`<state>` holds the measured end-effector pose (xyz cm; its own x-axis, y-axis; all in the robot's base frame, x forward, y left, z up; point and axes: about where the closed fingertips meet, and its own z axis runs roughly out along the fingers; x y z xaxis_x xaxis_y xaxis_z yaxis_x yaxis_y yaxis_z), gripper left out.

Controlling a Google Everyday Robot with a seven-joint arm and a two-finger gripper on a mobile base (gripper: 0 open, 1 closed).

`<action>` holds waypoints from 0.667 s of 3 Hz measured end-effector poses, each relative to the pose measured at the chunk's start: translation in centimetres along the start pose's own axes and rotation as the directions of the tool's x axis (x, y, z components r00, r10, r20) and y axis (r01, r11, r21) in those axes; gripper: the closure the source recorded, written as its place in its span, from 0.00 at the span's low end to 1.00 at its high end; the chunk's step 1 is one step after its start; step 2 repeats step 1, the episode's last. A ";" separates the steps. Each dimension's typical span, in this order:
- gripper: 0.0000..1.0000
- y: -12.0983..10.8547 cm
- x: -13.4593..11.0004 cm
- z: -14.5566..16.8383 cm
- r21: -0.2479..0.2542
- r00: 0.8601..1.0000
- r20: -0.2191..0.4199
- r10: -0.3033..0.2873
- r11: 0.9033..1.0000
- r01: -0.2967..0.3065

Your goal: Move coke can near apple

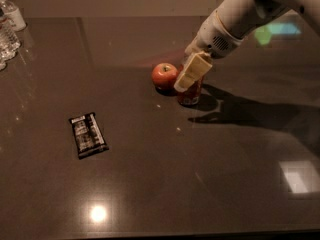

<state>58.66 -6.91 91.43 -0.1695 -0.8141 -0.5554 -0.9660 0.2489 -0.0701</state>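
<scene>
The coke can is red and stands upright on the dark table, just right of the apple. Only its lower part shows. The apple is small, round and red-orange, and it sits right up against the can. My gripper reaches down from the upper right on a white arm. It sits around the can's upper half and hides the can's top.
A flat black snack wrapper lies at the left of the table. Clear plastic water bottles stand at the far left edge. The arm casts a shadow to the right of the can.
</scene>
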 end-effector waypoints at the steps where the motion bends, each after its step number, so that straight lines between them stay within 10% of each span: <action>1: 0.00 0.0 0.0 0.0 0.000 1.000 0.000 0.000 1.000 0.000; 2: 0.00 0.0 0.0 0.0 0.000 1.000 0.000 0.000 1.000 0.000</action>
